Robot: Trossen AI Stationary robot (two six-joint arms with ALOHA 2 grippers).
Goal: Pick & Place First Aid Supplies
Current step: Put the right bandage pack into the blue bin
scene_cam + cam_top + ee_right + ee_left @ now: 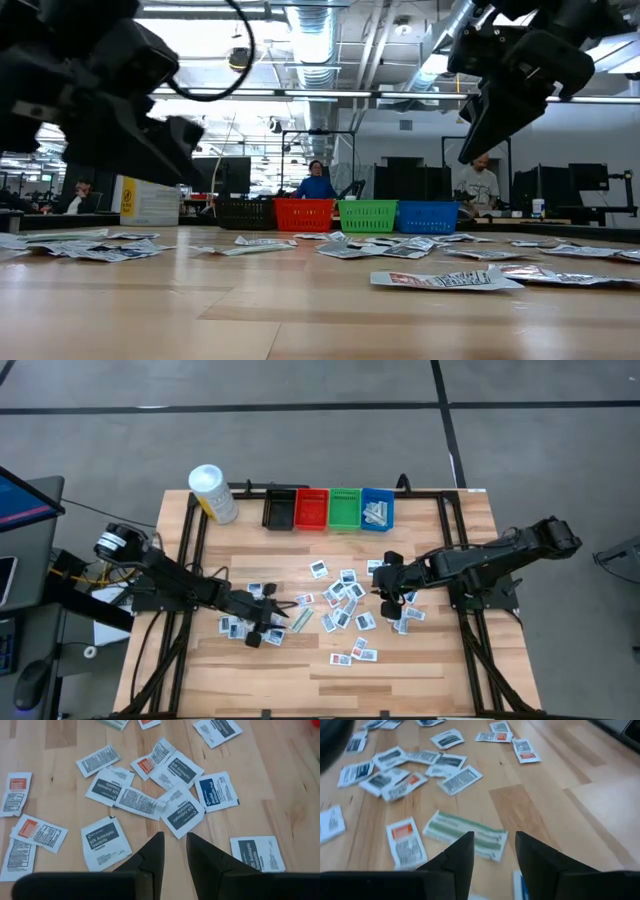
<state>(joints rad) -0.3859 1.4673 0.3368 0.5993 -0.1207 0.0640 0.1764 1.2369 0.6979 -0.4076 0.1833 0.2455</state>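
Packets [340, 603] litter the surface [430, 670] centre; near edge bare, passable. Four bins [328, 509] and yellow bottle [213, 494] block the far edge; corners beside them stand free.

"BZK Antiseptic Towelette" — white packet [105, 845]

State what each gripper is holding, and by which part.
Nothing is held. The left gripper is open above a green strip packet; the right gripper hangs empty over scattered packets.
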